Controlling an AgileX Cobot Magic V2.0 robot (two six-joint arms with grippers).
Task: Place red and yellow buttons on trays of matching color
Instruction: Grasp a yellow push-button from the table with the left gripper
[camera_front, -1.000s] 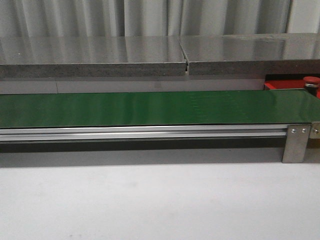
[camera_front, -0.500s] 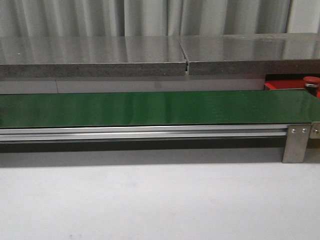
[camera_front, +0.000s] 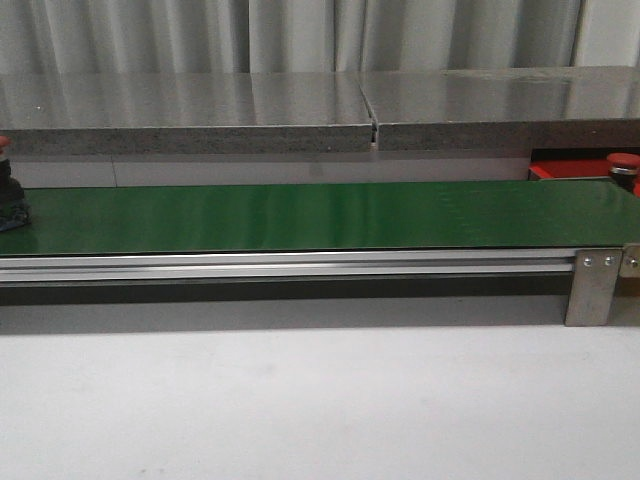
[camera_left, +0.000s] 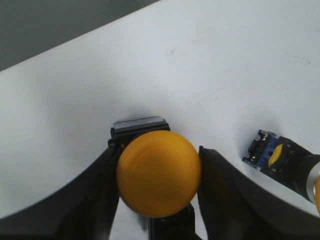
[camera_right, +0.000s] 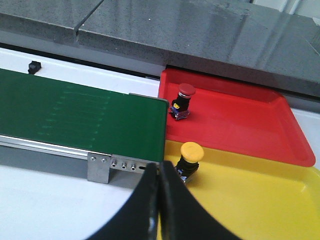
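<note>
**A:** Where is the button in hand right now?

**B:** A yellow button (camera_left: 159, 173) sits between the fingers of the left gripper (camera_left: 159, 200), over the white table (camera_left: 210, 75). The jaws stand close on either side of its body, so I judge it grasped, though the cap hides the contact itself. A second yellow-capped button (camera_left: 280, 159) lies on its side just beside it.

**A:** And the trays?

**B:** At the right end of the green belt (camera_right: 80, 117). The red tray (camera_right: 235, 117) already holds a red button (camera_right: 183, 101); the yellow tray (camera_right: 260, 200) in front of it holds a yellow one (camera_right: 190, 157).

**A:** The right gripper?

**B:** The right gripper (camera_right: 159, 200) has its fingers pressed together on nothing, hanging near the yellow tray's edge.

**A:** So which step?

**B:** Sorting is partly done. In the front view another button (camera_front: 10, 195), red-topped, shows at the belt's left end. The next move likely calls for the grasped yellow one to reach the yellow tray, which is well apart from the left arm.
</note>
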